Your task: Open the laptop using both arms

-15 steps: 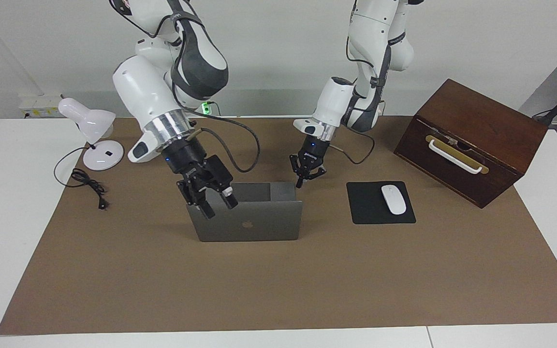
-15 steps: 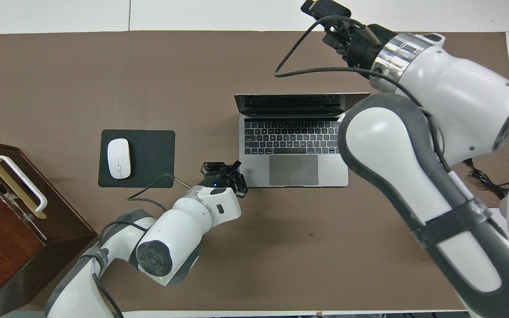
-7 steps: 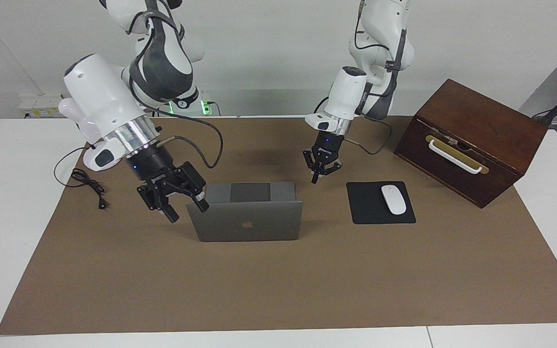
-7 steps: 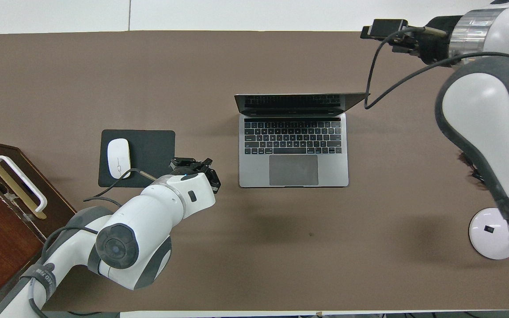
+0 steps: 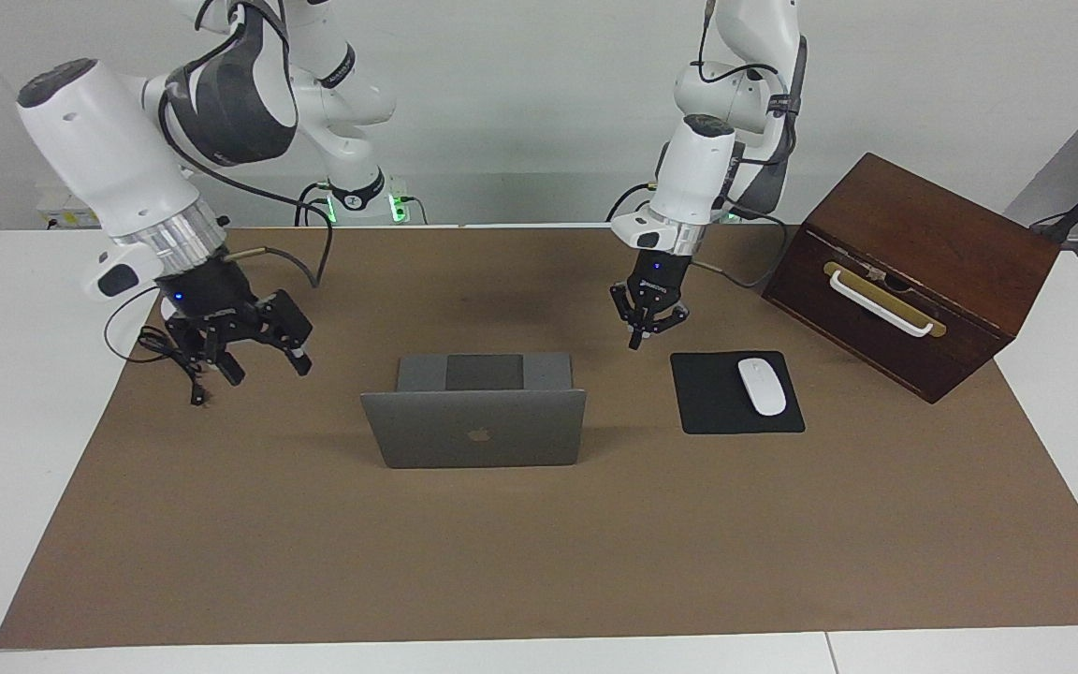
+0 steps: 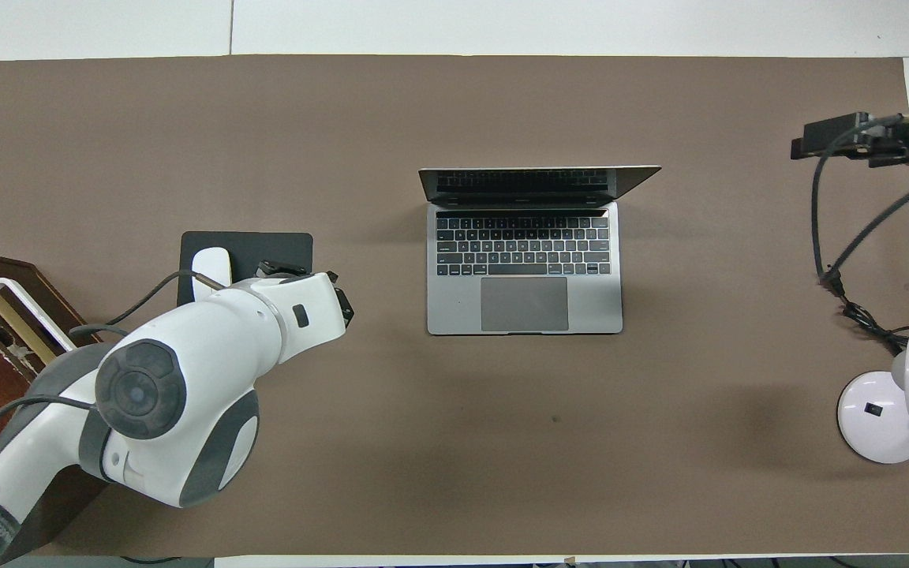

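Note:
The silver-grey laptop (image 5: 476, 433) stands open in the middle of the brown mat, its lid upright and its apple logo facing away from the robots. The keyboard and trackpad show in the overhead view (image 6: 524, 268). My right gripper (image 5: 221, 367) hangs in the air over the mat's edge toward the right arm's end, well clear of the laptop and holding nothing. My left gripper (image 5: 637, 335) is open and empty, raised over the mat between the laptop's base and the mouse pad. Neither gripper touches the laptop.
A black mouse pad (image 5: 712, 412) with a white mouse (image 5: 762, 386) lies beside the laptop toward the left arm's end. A dark wooden box (image 5: 913, 271) with a white handle stands past it. A white desk lamp (image 6: 880, 418) and its black cable (image 5: 160, 346) sit at the right arm's end.
My right gripper has left the laptop's lid and swung away toward the right arm's end. My left gripper has drawn back from the laptop's base toward the mouse pad. The laptop stays open.

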